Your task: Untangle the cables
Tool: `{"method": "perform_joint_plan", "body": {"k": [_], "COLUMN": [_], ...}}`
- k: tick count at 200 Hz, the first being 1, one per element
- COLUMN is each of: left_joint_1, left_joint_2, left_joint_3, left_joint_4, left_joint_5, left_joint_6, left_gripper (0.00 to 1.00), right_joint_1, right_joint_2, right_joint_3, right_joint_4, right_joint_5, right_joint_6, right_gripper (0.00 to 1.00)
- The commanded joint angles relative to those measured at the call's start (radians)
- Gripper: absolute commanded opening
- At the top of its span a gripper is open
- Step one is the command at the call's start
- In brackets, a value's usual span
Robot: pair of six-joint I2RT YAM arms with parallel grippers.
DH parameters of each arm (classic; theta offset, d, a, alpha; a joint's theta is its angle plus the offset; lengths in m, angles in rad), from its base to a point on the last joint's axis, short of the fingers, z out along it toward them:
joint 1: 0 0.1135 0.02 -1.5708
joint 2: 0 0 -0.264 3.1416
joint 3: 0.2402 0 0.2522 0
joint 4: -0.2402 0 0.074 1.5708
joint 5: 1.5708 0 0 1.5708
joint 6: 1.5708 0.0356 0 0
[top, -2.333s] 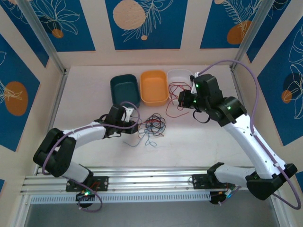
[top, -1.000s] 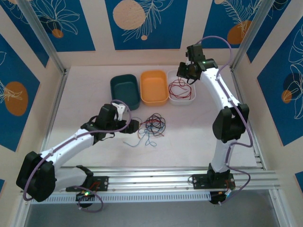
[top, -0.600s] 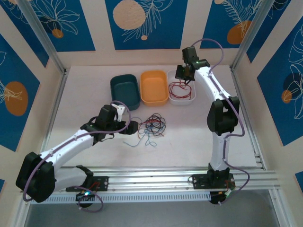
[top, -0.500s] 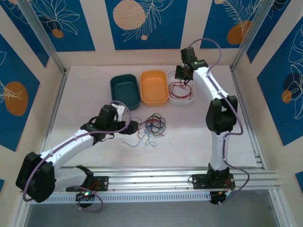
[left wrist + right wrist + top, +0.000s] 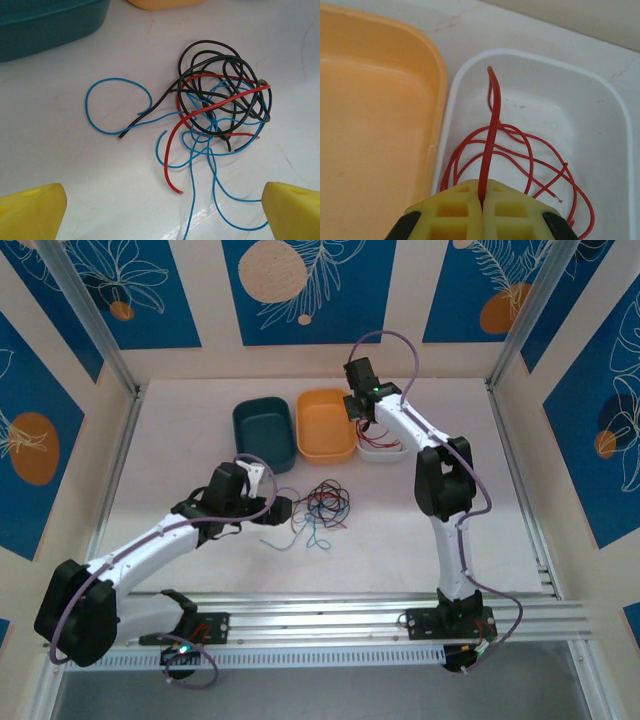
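- I see the tangle of cables, black, red and blue, lying mid-desk in front of the tubs, with loose blue and red ends trailing out of it.
- One red cable lies apart from that heap, coiled inside the white tub.
- My right pincer is clamped on that red cable; a strand rises from between its pads, above the tub.
- My left pincer stands wide apart, holding nothing, with the tangle ahead between its yellow fingers.
- The orange tub sits just beside the white one, and the teal tub is further left on the desk.
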Motion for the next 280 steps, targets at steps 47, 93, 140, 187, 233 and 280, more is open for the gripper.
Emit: {"method": "perform_joint_plan", "body": {"k": [47,93,140,187,233,280], "left_joint_1": [0.002,0.001,0.001,0.001,0.001,0.002], "left_joint_2": [0.026,0.031,0.022,0.013,0.014,0.043], "left_joint_3": [-0.009,-0.008,-0.002,0.006,0.007,0.001], "left_joint_4": [0.012,0.013,0.009,0.004,0.012,0.046], "left_joint_5": [0.011,0.014,0.005,0.006,-0.003,-0.007], "left_joint_6": [0.019,0.016,0.005,0.000,-0.017,-0.047], "left_gripper": [1.00,1.00,1.00,1.00,1.00,1.00], "right_joint_1": [-0.030,-0.056,-0.057,-0.055,-0.047,-0.005], "right_joint_2": [0.051,0.034,-0.045,-0.184,-0.367,-0.559], "right_joint_3": [0.005,0.009,0.013,-0.059,-0.177,-0.389], "right_joint_4": [-0.119,-0.173,-0.215,-0.224,-0.239,-0.229], "right_joint_5": [-0.039,-0.139,-0.194,-0.248,-0.305,-0.404], "right_joint_6": [0.042,0.085,0.116,0.156,0.266,0.432], "right_gripper": [0.11,0.21,0.47,0.57,0.59,0.60]}}
